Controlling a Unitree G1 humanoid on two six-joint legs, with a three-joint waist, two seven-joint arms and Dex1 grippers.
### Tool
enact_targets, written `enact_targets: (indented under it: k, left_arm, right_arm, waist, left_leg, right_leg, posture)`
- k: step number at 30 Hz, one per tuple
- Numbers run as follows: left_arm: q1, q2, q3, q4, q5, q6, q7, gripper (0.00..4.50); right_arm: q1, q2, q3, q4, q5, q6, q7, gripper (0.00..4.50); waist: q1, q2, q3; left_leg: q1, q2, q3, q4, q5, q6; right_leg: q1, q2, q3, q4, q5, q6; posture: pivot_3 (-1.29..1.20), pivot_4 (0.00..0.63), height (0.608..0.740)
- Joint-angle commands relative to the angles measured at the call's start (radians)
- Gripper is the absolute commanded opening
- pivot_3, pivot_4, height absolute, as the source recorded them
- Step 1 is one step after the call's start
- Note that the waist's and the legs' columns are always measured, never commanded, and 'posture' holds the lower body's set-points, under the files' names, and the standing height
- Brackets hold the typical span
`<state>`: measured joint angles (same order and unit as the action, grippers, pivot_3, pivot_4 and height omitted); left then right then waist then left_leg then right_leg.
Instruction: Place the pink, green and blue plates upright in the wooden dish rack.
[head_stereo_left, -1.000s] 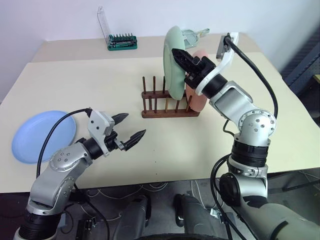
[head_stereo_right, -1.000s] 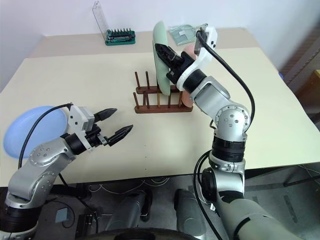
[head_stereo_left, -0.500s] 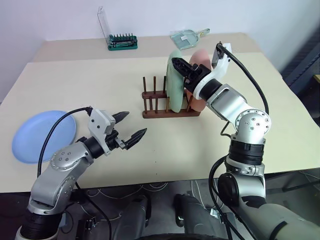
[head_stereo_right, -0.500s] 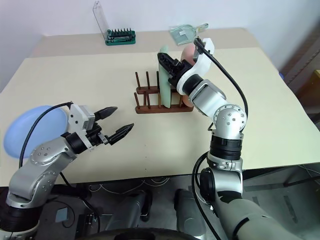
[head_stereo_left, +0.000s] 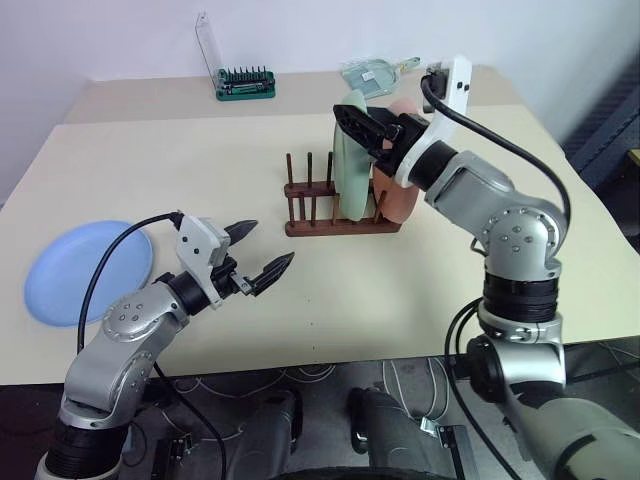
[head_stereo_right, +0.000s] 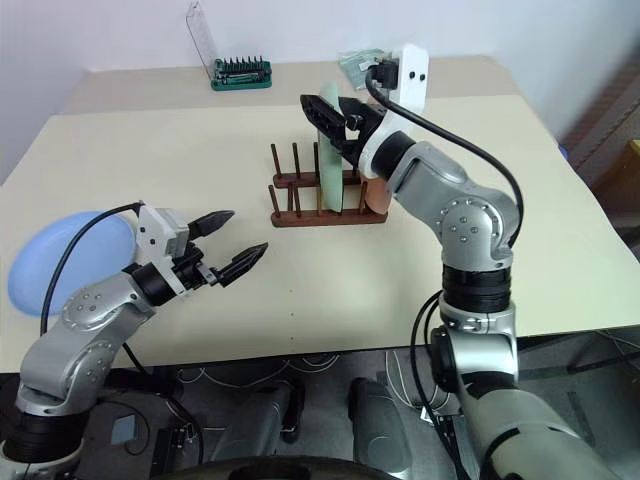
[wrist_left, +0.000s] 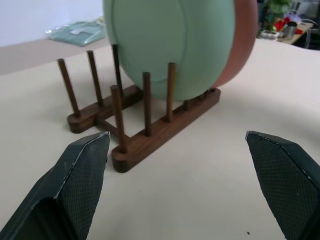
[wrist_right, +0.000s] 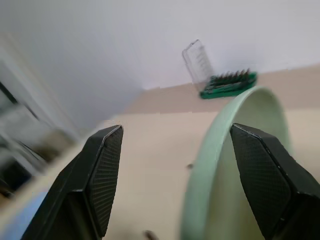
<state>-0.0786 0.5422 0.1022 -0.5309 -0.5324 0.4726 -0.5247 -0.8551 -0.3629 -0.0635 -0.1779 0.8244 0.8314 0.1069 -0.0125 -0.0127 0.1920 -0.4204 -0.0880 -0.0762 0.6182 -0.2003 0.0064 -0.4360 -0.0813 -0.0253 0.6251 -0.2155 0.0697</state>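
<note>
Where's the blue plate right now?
The blue plate lies flat near the table's left edge, just left of the left gripper, far from the wooden dish rack.

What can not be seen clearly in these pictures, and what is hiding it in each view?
- Pink plate: mostly hidden by the green plate and the right tool in both eye views.
- Blue plate: cut by the picture edge in the right wrist view.
- Green plate's top: cut off in the left wrist view.
- Wooden dish rack slots under the plates: covered by the plates.
</note>
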Motion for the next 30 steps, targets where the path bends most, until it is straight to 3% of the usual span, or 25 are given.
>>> enact_targets:
  k: [1, 10, 15, 18, 21, 30]
  left_arm:
    - [-0.026, -0.022, 0.108, -0.004, -0.045, -0.007, 0.046, 4.5]
    - [-0.007, -0.025, 0.257, 0.013, -0.105, -0.008, 0.095, 4.5]
    - [-0.053, -0.053, 0.476, 0.147, -0.047, 0.082, 0.41, 4.5]
    - [-0.072, -0.047, 0.631, 0.245, 0.073, 0.24, 0.709, 4.5]
    - [-0.061, -0.048, 0.723, 0.273, 0.138, 0.319, 0.838, 4.5]
    - [-0.026, -0.124, 0.816, 0.218, 0.03, 0.597, 0.812, 4.5]
  right_arm:
    - [-0.044, -0.076, 0.082, -0.066, -0.15, -0.116, 0.138, 3.43]
    - [-0.045, -0.064, 0.122, -0.048, -0.279, -0.243, 0.286, 3.43]
    - [-0.033, -0.116, 0.265, -0.112, -0.426, -0.462, 0.525, 3.43]
    - [-0.021, -0.098, 0.308, -0.085, -0.474, -0.521, 0.582, 3.43]
    - [-0.016, -0.08, 0.309, -0.064, -0.487, -0.541, 0.61, 3.43]
    - [-0.009, -0.037, 0.301, -0.05, -0.492, -0.548, 0.672, 3.43]
  waist:
    - [0.0, 0.0, 0.0]
    - [0.003, 0.0, 0.0]
    - [-0.001, -0.001, 0.0]
    - [-0.004, -0.001, 0.0]
    - [-0.001, -0.003, 0.0]
    - [0.025, -0.007, -0.002]
  left_leg:
    - [0.0, 0.0, 0.0, 0.0, 0.0, 0.0]
    - [-0.001, 0.0, -0.001, 0.0, 0.0, 0.0]
    - [-0.001, 0.0, -0.002, 0.0, 0.0, 0.0]
    - [0.0, 0.0, -0.002, -0.001, 0.0, 0.0]
    - [0.0, 0.0, -0.002, -0.001, 0.0, 0.0]
    - [0.0, -0.001, -0.004, 0.001, -0.002, -0.004]
  right_leg:
    - [0.0, 0.0, 0.0, 0.0, 0.0, 0.0]
    - [0.001, 0.0, -0.001, -0.003, 0.0, 0.0]
    - [0.001, 0.0, -0.002, -0.005, 0.002, 0.004]
    - [0.001, 0.001, -0.002, -0.004, 0.003, 0.005]
    - [0.001, 0.001, -0.002, -0.003, 0.003, 0.005]
    - [0.001, 0.0, -0.004, -0.006, 0.004, 0.005]
  posture:
    - [0.0, 0.15, 0.735]
    - [0.0, 0.15, 0.735]
    - [0.0, 0.15, 0.735]
    - [0.0, 0.15, 0.735]
    - [0.0, 0.15, 0.735]
    - [0.0, 0.15, 0.735]
